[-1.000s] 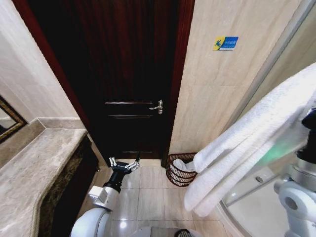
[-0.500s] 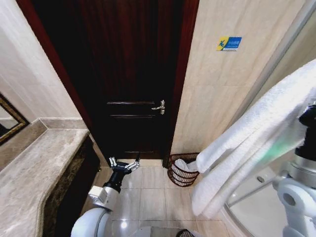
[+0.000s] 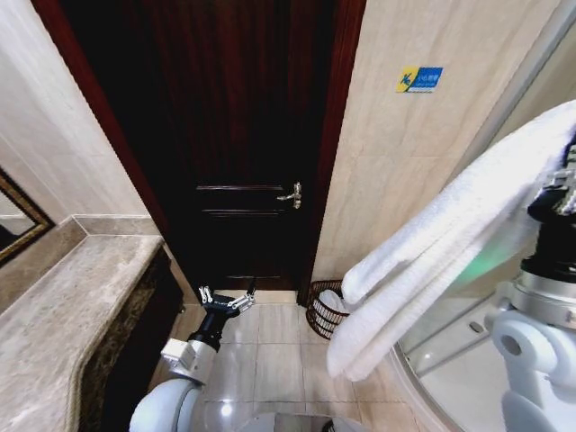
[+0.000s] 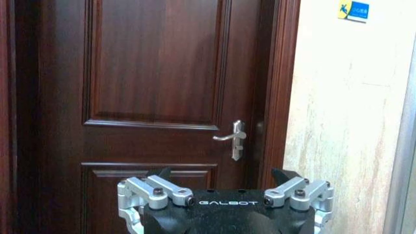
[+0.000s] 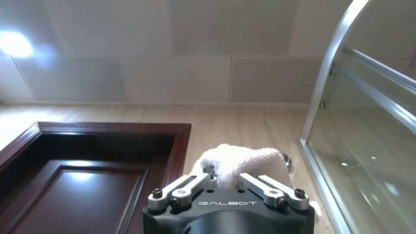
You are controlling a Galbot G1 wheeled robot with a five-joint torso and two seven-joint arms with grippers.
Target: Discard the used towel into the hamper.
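The white towel (image 3: 432,261) hangs in a long fold from my raised right arm at the right of the head view, its lower end near the floor. My right gripper (image 5: 224,178) is shut on the towel (image 5: 234,161), which bunches up between the fingers. The hamper (image 3: 320,311), a small dark basket of thin bars, stands on the floor by the door frame with its right half hidden behind the towel. My left gripper (image 3: 225,300) is held low over the floor tiles to the left of the hamper, open and holding nothing, and faces the door (image 4: 156,97).
A dark wooden door (image 3: 234,135) with a metal handle (image 3: 291,194) closes the far side. A marble counter (image 3: 63,306) runs along the left. A glass shower enclosure (image 3: 450,351) curves in at the right. Beige floor tiles (image 3: 270,351) lie between them.
The right arm has carried the towel leftward, so it now covers more of the hamper. The head view has shifted slightly. The left arm has not moved.
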